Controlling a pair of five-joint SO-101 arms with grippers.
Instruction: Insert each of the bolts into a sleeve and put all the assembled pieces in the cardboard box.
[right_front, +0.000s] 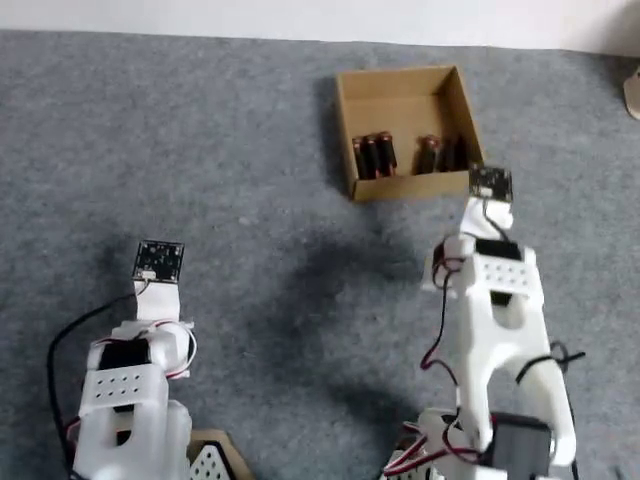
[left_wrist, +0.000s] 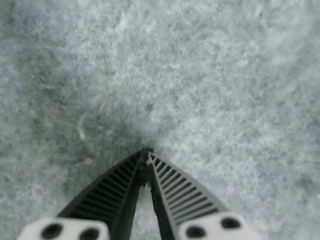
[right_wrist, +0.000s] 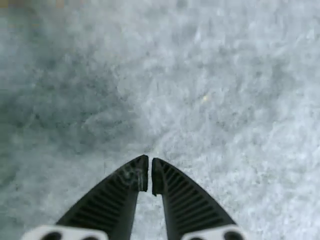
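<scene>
Box (right_front: 408, 187) holding assembled pieces (right_front: 374, 155) sat 11 o'clock of R arm (right_front: 495, 290), 1 o'clock of L arm (right_front: 135, 370). L gripper (left_wrist: 148, 156) & R gripper (right_wrist: 150, 167): jaws were together, empty.

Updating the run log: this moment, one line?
cardboard box: assembled pieces inside | left gripper: shut, holding nothing | right gripper: shut, holding nothing

I see the table (right_front: 200, 130) with its fuzzy grey cover. An open cardboard box (right_front: 395, 105) sits flat on it, over on the far side.
</scene>
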